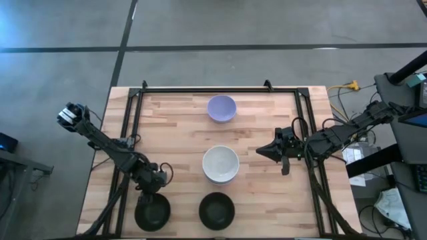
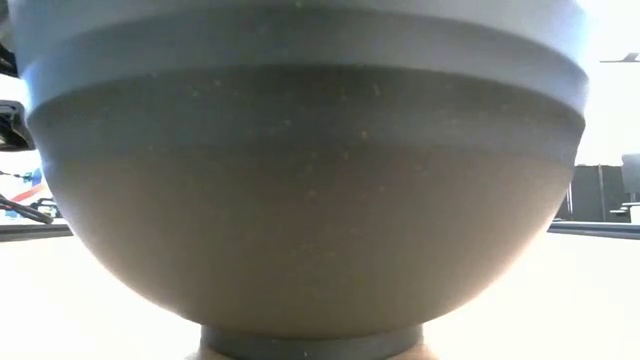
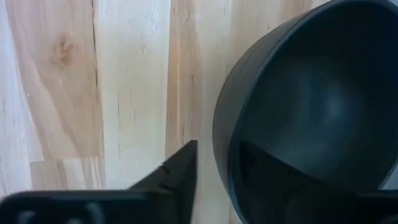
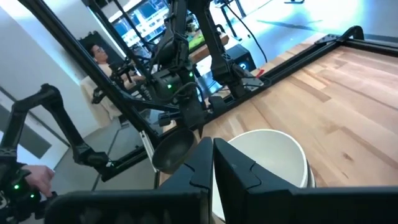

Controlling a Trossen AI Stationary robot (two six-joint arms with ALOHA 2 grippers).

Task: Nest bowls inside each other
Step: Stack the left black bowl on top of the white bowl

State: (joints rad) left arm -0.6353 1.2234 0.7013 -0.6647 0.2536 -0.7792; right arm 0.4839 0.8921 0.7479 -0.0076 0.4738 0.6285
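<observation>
Looking down from high, the left gripper (image 1: 155, 193) pinches the rim of a black bowl (image 1: 152, 215) at the wooden table's (image 1: 173, 127) near edge. The right gripper (image 1: 261, 151), fingers together and empty, is held high, to the right of the white bowls (image 1: 221, 165).

Down low, a second black bowl (image 2: 310, 170) fills the view.

On the left wrist, one finger (image 3: 180, 177) is outside the wall.

On the right wrist, a person (image 4: 96, 53) sits in the room behind.

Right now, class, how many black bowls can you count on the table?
2 show. One black bowl sits at the near left corner, with the left end effector at its rim. The other black bowl sits at near centre, below the white stack. Nested bowls may be hidden.
</observation>
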